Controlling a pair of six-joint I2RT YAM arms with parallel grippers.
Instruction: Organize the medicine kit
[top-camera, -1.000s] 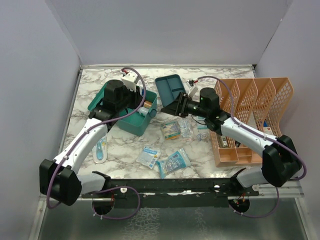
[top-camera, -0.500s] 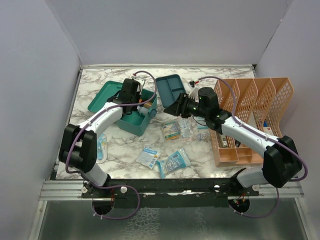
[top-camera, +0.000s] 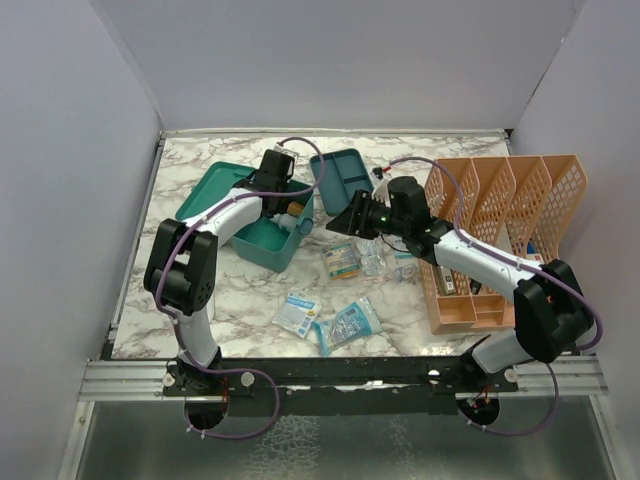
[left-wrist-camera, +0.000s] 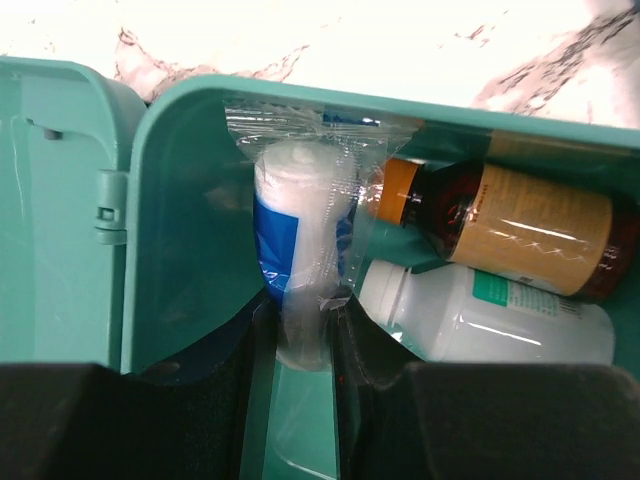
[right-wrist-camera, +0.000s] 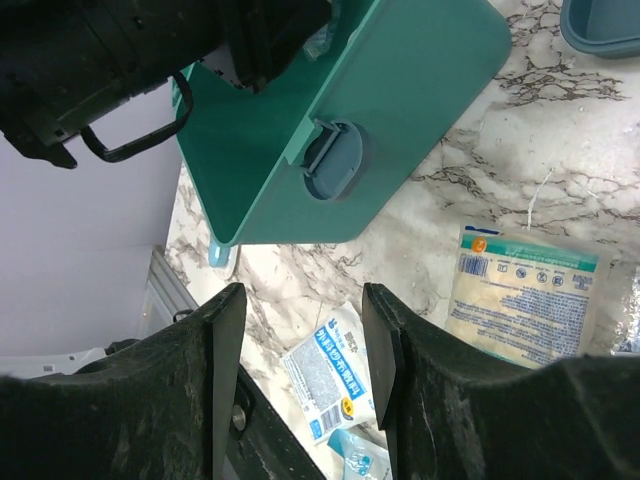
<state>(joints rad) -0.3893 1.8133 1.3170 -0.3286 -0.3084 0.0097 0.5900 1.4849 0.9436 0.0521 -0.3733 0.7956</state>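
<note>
The medicine kit (top-camera: 262, 238) is a teal box standing open, its lid (top-camera: 208, 190) folded back to the left. In the left wrist view the box (left-wrist-camera: 190, 230) holds a brown bottle with an orange cap (left-wrist-camera: 520, 232) and a white bottle (left-wrist-camera: 490, 322). My left gripper (top-camera: 283, 198) (left-wrist-camera: 300, 312) is inside the box, shut on a clear-wrapped white and blue bandage roll (left-wrist-camera: 296, 222). The teal insert tray (top-camera: 341, 176) lies to the right of the box, towards the back. My right gripper (top-camera: 341, 222) (right-wrist-camera: 300, 335) is open and empty, hovering just right of the box (right-wrist-camera: 350, 110).
Loose packets lie on the marble in front of the box: a yellow one (top-camera: 341, 258) (right-wrist-camera: 520, 300), a white and blue one (top-camera: 297, 312) (right-wrist-camera: 330, 378) and a blue one (top-camera: 350, 320). An orange mesh file rack (top-camera: 505, 225) stands at the right. A blue and white item (top-camera: 203, 298) lies at the left.
My left arm has gone down into the box with the wrapped roll. My right gripper has edged down a little.
</note>
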